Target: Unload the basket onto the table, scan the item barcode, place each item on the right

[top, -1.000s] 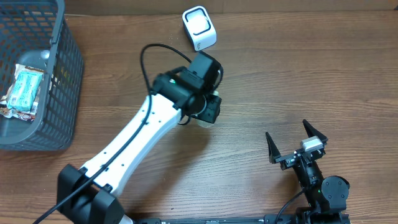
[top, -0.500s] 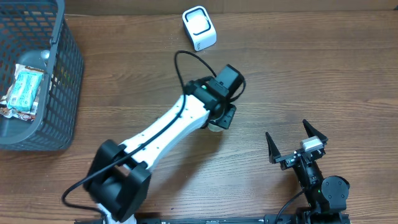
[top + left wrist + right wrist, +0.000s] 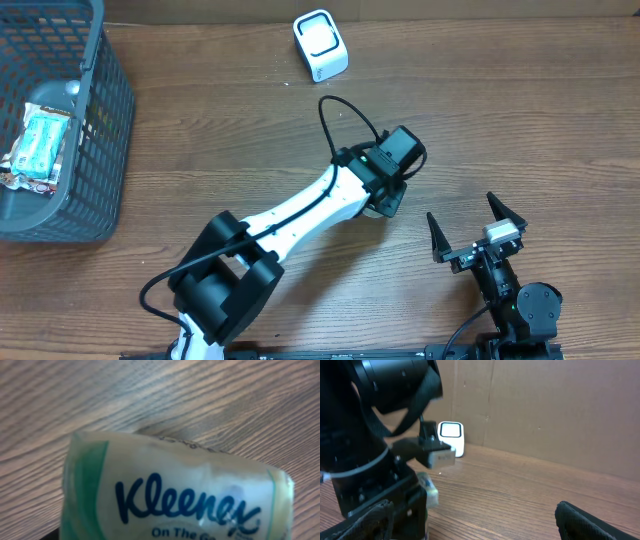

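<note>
Far left on the brown wooden table (image 3: pixel 520 110), a dark grey plastic mesh basket (image 3: pixel 108 110) holds a pale blue-green wrapped packet (image 3: pixel 40 140). The packet lies flat toward the basket's left side, on something pale grey that I cannot make out.

Across the middle of the table, the white-and-black left arm (image 3: pixel 300 215) reaches from the near edge toward the right, a black cable looping above its wrist. Its left gripper (image 3: pixel 383 198) points down and is partly closed on the pale green and white Kleenex tissue pack (image 3: pixel 175 495). That pack sits right of centre, just above the wood, with its printed name facing the wrist camera. From overhead the wrist covers nearly all of it.

At the near right, the right gripper (image 3: pixel 460 208) has its jaws spread wide and holds nothing.

At the far edge, near the centre, a small white barcode scanner (image 3: pixel 320 45) with a rounded square window stands well apart from the pack.
</note>
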You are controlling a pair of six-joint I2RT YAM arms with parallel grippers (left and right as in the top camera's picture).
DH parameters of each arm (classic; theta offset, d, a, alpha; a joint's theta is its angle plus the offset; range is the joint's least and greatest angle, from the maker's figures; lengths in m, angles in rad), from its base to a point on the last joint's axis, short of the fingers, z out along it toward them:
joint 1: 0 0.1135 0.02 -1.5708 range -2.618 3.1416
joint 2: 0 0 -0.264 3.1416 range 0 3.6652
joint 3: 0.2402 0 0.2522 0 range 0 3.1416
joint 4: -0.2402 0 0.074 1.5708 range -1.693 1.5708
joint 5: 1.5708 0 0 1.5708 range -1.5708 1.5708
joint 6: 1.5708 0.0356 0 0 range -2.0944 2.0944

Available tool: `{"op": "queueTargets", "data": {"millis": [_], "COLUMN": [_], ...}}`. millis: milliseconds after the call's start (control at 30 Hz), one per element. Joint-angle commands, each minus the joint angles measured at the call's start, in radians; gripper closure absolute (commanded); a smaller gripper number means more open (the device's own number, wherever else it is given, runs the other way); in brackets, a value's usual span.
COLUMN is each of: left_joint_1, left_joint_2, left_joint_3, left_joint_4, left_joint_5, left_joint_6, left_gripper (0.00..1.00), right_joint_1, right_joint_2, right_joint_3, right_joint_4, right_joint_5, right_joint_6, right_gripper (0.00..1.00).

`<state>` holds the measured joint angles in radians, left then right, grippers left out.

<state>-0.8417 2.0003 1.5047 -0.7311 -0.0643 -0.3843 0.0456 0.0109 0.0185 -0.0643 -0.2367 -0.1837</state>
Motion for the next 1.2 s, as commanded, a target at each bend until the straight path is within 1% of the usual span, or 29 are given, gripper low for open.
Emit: {"op": "queueTargets", "data": {"millis": [0, 67, 233, 500, 700, 800, 933, 1033, 1167], "left_joint_1": [-0.013, -0.016, -0.016, -0.016, -0.016, -0.016, -0.016, -0.016, -0.016], "left_joint_2": [0.009, 0.009, 0.009, 0.009, 0.009, 0.009, 0.009, 0.009, 0.009], "left_joint_3": [0.001, 0.001, 0.001, 0.001, 0.001, 0.001, 0.001, 0.001, 0.001], "left_joint_4": [0.010, 0.010, 0.007, 0.007, 0.004, 0.002, -0.009, -0.019, -0.022], "left_joint_5": [-0.041, -0.048, -0.043, -0.040, -0.040, -0.040, -0.039, -0.039, -0.039], "left_joint_6": [-0.024, -0.024, -0.024, -0.023, 0.019, 0.041, 0.041, 0.041, 0.041], "left_gripper": [0.67, 0.66, 0.57, 0.58, 0.59, 0.56, 0.45, 0.40, 0.21], "right_joint_1": [-0.004, -0.004, -0.004, -0.004, -0.004, -0.004, -0.004, -0.004, -0.004], "right_joint_2": [-0.008, -0.008, -0.008, -0.008, -0.008, -0.008, -0.008, -0.008, -0.008], "right_joint_3": [-0.011, -0.011, -0.011, -0.011, -0.011, -0.011, -0.011, -0.011, -0.011], "right_joint_4": [0.005, 0.005, 0.004, 0.005, 0.005, 0.004, 0.005, 0.005, 0.005], "right_joint_5": [-0.003, -0.003, -0.003, -0.003, -0.003, -0.003, -0.003, -0.003, -0.003], "right_joint_6": [0.006, 0.006, 0.006, 0.006, 0.006, 0.006, 0.006, 0.006, 0.006], "right_gripper": [0.00, 0.00, 0.00, 0.00, 0.00, 0.00, 0.00, 0.00, 0.00]}}
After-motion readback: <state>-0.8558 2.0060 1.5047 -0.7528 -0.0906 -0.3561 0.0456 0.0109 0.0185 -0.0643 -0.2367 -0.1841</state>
